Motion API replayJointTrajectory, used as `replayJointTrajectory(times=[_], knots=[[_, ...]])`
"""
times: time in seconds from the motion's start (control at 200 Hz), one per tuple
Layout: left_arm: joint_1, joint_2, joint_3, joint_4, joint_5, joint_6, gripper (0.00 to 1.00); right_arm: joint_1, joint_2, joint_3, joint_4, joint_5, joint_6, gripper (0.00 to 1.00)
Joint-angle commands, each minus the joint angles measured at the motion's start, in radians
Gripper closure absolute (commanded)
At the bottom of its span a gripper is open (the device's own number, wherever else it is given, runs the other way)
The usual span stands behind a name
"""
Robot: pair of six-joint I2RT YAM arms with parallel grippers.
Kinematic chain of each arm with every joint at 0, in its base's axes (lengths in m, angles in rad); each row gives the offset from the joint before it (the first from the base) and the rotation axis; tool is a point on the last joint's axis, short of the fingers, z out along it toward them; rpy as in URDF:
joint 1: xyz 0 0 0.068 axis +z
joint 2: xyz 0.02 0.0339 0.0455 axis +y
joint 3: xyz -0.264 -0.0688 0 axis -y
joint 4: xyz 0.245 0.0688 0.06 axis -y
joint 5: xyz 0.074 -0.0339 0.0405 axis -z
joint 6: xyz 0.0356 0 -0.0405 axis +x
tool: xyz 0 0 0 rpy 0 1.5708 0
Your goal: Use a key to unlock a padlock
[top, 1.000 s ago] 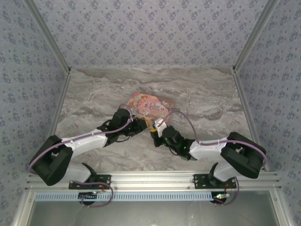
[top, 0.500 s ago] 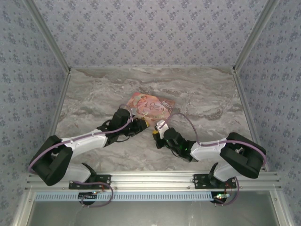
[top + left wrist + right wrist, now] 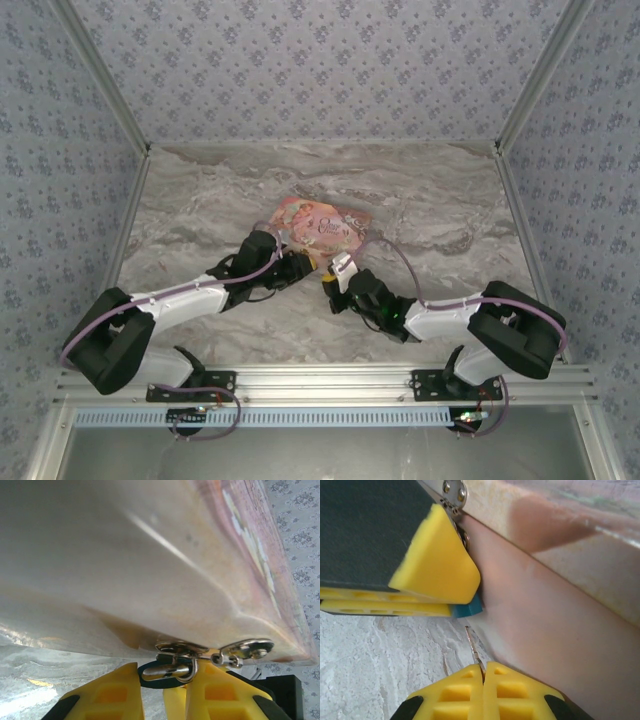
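The padlock sits in the left hand against the box, the right hand's key close by.

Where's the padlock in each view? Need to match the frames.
Top external: too small to pick out; it sits at the left gripper tip, at the near edge of the pink box.
Left wrist: bottom centre, padlock pinched between the yellow fingers, just below the box.
Right wrist: left of centre, a teal corner below the left gripper's yellow pad.
Shared landmark: the pink box.
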Motion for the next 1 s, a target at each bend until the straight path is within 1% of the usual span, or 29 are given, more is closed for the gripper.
replayJointTrajectory(times=[0.0,0.31,0.66,0.994], knots=[[-0.007,-0.033,0.032,0.042,0.044,-0.025,0.84,-0.008,0.001,0.029,0.031,-0.017,0.011,1.0],[-0.007,-0.033,0.034,0.042,0.053,-0.027,0.84,-0.019,0.008,0.031,0.047,-0.024,0.013,1.0],[-0.007,-0.036,0.037,0.078,0.08,-0.065,0.84,-0.03,0.014,0.033,0.081,-0.029,0.013,1.0],[-0.007,-0.043,0.039,0.1,0.102,-0.092,0.84,-0.05,0.02,0.024,0.133,-0.074,0.017,1.0]])
